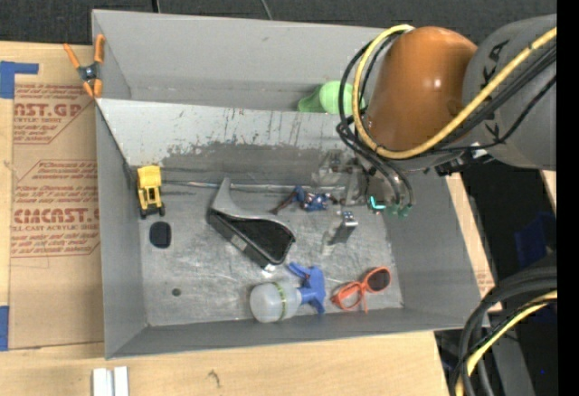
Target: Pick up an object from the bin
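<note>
Only a few black letters can be seen, printed on the grey casing of the arm (pixel 520 109) at the far right. A yellow cable (pixel 507 69) crosses them and they cannot be read whole.

The arm's orange cover (pixel 421 87) hangs over the right part of the grey bin (pixel 122 231). Below it the gripper (pixel 336 202) is low over the bin floor, right of the middle. Its silvery fingers (pixel 342 228) stand apart, one toward the far side and one toward the near side, with nothing seen between them. Just left of the gripper lies a small blue and brown thing (pixel 310 200); whether the gripper touches it cannot be told.

Left of that, in the middle of the bin, lies a black thing (pixel 258 239) with a grey flap raised at its far end. Along the near wall a white bottle (pixel 271 302) with a blue trigger head lies on its side. Orange-red sunglasses (pixel 362 287) lie just to its right, near the gripper's near side. A green thing (pixel 324 99) sits against the far wall, partly hidden by the orange cover.

Well apart at the left, a yellow toy vehicle (pixel 149 189) stands near the left wall. A small dark oval thing (pixel 160 234) lies just on its near side.
</note>
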Robot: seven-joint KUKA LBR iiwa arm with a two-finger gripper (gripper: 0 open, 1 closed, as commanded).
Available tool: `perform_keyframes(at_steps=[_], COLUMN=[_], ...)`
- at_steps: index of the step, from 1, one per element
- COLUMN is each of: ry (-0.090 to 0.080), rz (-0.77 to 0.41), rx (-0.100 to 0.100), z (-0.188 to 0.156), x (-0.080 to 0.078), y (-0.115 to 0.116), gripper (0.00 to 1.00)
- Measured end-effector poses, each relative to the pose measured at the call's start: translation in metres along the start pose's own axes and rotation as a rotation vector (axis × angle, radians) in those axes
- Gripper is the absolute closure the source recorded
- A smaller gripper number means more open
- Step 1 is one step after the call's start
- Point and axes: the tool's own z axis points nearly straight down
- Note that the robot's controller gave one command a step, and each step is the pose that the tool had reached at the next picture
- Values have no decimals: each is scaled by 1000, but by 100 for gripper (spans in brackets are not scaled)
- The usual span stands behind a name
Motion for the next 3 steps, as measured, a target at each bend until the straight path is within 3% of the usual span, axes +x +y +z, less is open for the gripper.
perform_keyframes(at_steps=[1, 2, 3], ry=[-8, -15, -5], rz=[0, 16, 72], rx=[0, -1, 0], z=[-4, 40, 49], x=[-2, -41, -38], y=[0, -38, -70], gripper=[0, 0, 0])
